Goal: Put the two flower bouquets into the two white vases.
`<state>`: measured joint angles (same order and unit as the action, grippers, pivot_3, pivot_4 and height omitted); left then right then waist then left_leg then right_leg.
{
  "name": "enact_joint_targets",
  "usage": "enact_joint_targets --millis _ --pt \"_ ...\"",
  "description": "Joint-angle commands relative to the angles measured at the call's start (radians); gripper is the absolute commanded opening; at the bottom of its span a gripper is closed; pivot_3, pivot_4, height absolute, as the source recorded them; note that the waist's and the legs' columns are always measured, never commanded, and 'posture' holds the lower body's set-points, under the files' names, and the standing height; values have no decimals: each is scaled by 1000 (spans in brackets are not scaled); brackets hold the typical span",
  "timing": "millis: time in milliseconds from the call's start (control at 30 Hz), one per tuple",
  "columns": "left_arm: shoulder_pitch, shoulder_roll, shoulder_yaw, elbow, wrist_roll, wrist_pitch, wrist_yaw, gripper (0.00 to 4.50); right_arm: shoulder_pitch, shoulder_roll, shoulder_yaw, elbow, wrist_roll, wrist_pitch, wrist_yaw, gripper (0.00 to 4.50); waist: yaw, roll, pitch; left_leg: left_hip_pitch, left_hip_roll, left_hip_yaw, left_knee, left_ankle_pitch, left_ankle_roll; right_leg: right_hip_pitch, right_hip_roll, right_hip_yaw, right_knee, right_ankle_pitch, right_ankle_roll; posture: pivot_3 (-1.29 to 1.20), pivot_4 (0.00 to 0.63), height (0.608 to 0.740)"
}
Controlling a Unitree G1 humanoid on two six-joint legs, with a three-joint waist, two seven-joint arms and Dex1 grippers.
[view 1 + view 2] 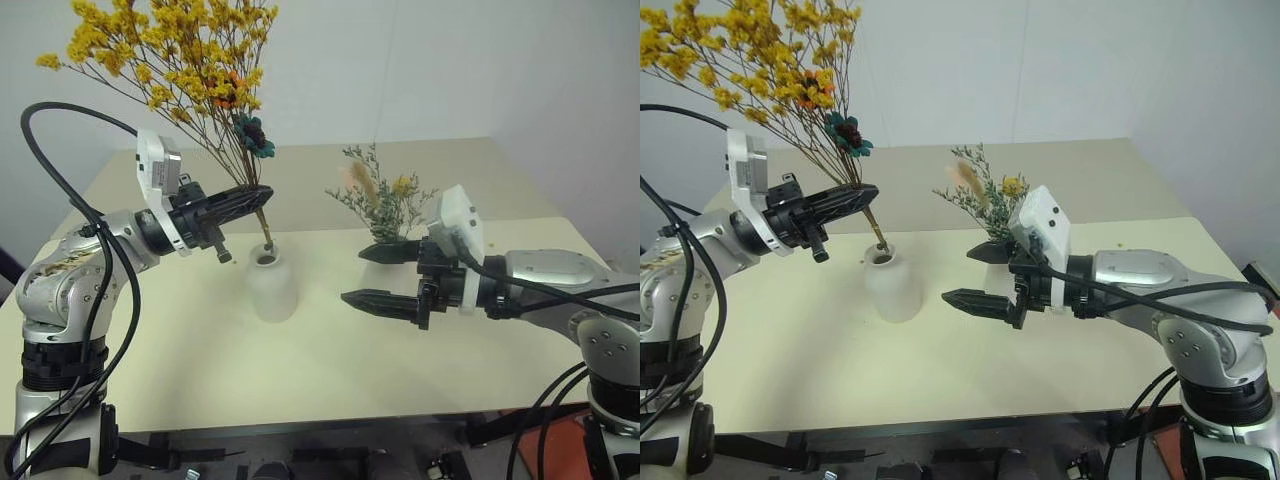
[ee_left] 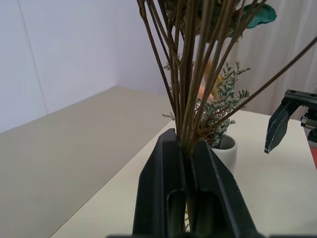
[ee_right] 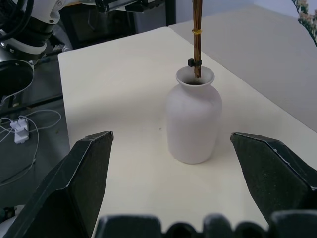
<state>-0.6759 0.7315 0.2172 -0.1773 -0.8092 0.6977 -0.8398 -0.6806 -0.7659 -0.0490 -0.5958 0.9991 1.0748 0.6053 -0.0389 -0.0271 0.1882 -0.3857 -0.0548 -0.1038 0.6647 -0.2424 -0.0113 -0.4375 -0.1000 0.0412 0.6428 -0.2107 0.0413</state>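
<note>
My left gripper [image 1: 262, 192] is shut on the stems of the bushy yellow bouquet [image 1: 170, 50], which rises up and to the left. The stem ends [image 3: 197, 29] reach down into the narrow mouth of the rounded white vase [image 1: 271, 285] at the table's middle. To the right of that vase, my right gripper [image 1: 354, 276] points at it, open, with nothing between its fingers [image 3: 74, 183]. Behind the right gripper, the grey-green bouquet [image 1: 385, 200] stands in the cylinder vase [image 2: 225, 152], partly hidden in the head views.
The cream table [image 1: 300, 380] has bare surface in front of and to the left of the rounded vase. A second tabletop [image 1: 480, 170] continues behind it up to the white wall. Black cables [image 1: 60, 140] loop around my left arm.
</note>
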Motion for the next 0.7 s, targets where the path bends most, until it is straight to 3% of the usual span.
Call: enact_joint_targets --millis 33,700 --pt "-16 14 16 -5 9 -17 -11 29 -22 2 -10 -8 -7 -23 -3 4500 1 0 0 0 0 0 0 0 0 0 0 0 0 0 0 0 150 740" --pt "172 -32 15 -46 103 -95 8 29 -17 -10 -19 -9 8 -20 18 4500 0 0 0 0 1 0 0 0 0 0 0 0 0 0 0 0 150 740"
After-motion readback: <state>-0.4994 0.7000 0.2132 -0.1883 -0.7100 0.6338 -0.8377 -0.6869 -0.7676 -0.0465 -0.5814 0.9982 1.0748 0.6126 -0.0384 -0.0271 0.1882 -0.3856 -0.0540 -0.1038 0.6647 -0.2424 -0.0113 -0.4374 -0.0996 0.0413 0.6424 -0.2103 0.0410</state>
